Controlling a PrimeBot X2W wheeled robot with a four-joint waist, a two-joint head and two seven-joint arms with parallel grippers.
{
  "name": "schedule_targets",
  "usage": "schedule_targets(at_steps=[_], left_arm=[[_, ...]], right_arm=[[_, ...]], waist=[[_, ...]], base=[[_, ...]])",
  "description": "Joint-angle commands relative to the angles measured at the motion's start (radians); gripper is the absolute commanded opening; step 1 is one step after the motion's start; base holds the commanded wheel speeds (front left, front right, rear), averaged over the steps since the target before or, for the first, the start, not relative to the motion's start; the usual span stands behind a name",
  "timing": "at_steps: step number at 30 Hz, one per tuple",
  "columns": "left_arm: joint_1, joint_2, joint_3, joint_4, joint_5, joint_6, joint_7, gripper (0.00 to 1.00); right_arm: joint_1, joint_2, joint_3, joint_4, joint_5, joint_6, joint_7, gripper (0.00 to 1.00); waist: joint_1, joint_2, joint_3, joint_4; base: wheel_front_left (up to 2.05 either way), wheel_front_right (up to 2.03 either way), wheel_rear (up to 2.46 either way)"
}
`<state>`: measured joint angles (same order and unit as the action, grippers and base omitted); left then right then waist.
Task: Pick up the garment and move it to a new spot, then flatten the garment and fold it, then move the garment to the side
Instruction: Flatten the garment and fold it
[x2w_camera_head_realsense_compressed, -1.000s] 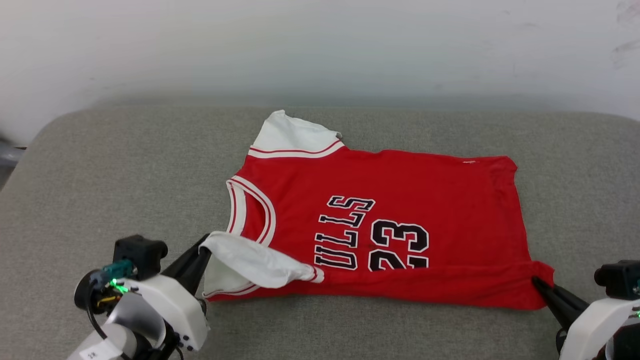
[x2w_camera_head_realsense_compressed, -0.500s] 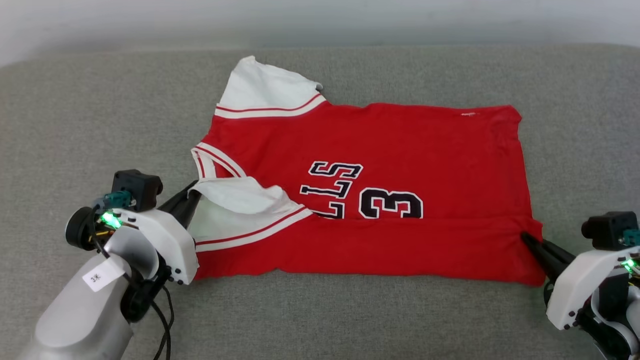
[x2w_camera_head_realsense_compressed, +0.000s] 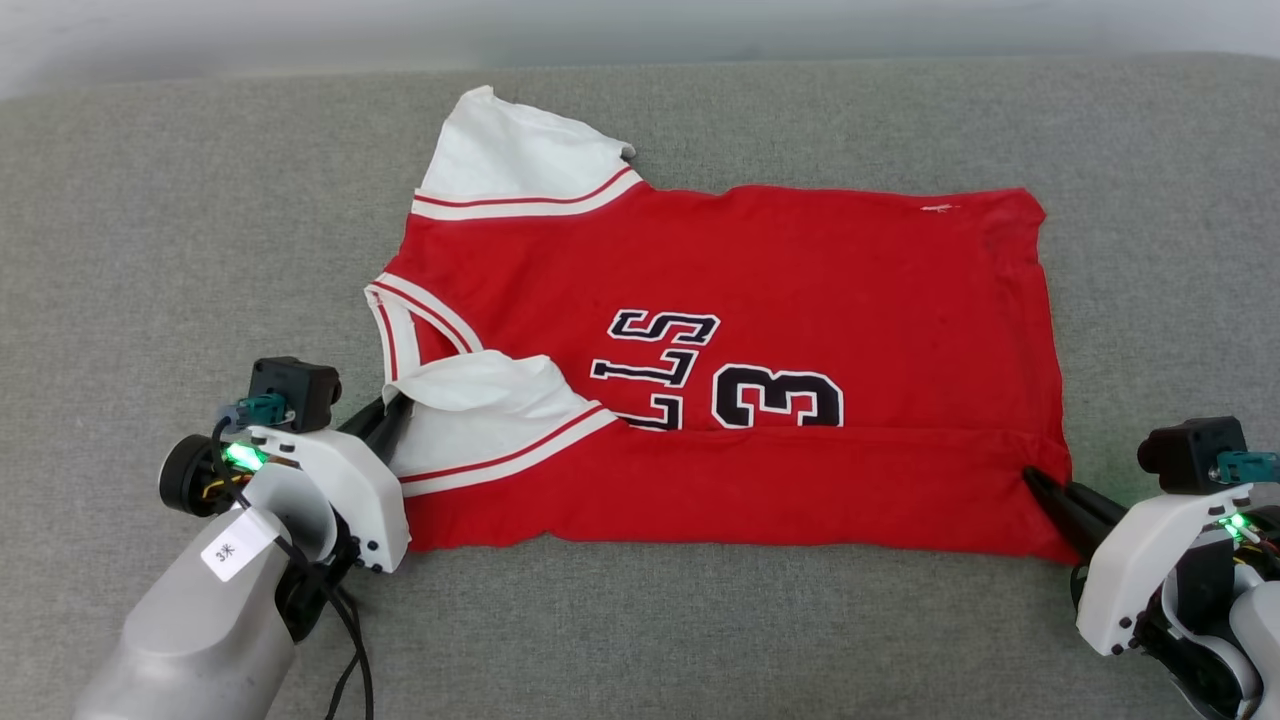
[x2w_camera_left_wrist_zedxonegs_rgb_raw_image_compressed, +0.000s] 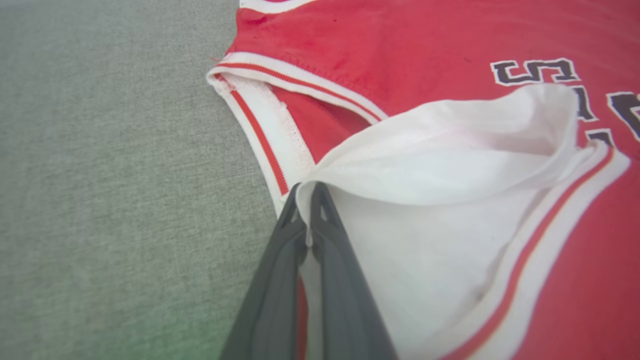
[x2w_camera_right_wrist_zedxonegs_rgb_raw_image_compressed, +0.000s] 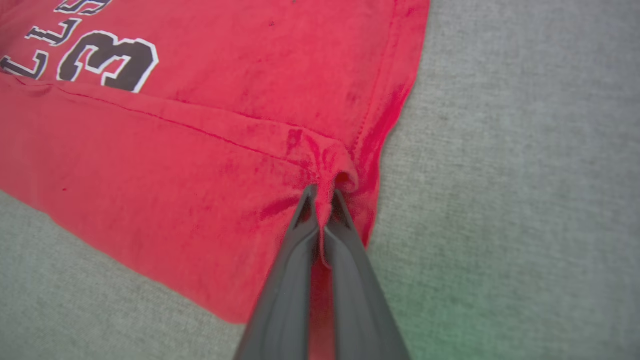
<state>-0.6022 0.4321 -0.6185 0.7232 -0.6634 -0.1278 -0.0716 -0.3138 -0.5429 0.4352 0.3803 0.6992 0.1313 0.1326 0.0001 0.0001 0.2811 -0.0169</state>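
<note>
The garment (x2w_camera_head_realsense_compressed: 730, 290) lies spread on the grey fabric surface (x2w_camera_head_realsense_compressed: 180, 220), collar toward my left and hem toward my right. Its near long edge is folded up over the chest, so the fold hides part of the black lettering and number. The far white sleeve (x2w_camera_head_realsense_compressed: 510, 160) lies flat, pointing away from me. The near white sleeve (x2w_camera_head_realsense_compressed: 490, 420) is turned over onto the red cloth, just beside the striped collar (x2w_camera_head_realsense_compressed: 395, 320). My left gripper (x2w_camera_head_realsense_compressed: 393, 412) is pinched on the edge of that near sleeve; in the left wrist view its fingers (x2w_camera_left_wrist_zedxonegs_rgb_raw_image_compressed: 277, 280) meet on white cloth. My right gripper (x2w_camera_head_realsense_compressed: 1036, 482) is clamped on the folded hem corner; in the right wrist view red cloth bunches where its fingers (x2w_camera_right_wrist_zedxonegs_rgb_raw_image_compressed: 292, 280) close together
</note>
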Motion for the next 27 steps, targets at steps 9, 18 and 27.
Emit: schedule_targets(at_steps=[9, 18, 27], left_arm=[[-0.063, 0.025, -0.055, 0.028, -0.032, -0.002, -0.033, 1.00], [-0.126, 0.099, -0.116, -0.068, -0.109, -0.002, 0.103, 1.00], [-0.154, 0.154, -0.194, -0.165, -0.298, -0.002, 0.515, 1.00]], right_arm=[[0.028, 0.003, -0.032, -0.024, 0.002, -0.001, -0.044, 1.00], [0.083, 0.006, -0.106, -0.074, -0.027, -0.001, -0.037, 1.00], [0.115, 0.034, -0.151, -0.114, -0.061, -0.001, -0.004, 1.00]], waist=[[-0.0001, -0.0001, -0.078, 0.022], [-0.0001, -0.0001, -0.147, 0.057], [-0.0001, -0.0001, -0.173, 0.069]], base=[[0.00, 0.00, 0.00], [0.00, 0.00, 0.00], [0.00, 0.00, 0.00]])
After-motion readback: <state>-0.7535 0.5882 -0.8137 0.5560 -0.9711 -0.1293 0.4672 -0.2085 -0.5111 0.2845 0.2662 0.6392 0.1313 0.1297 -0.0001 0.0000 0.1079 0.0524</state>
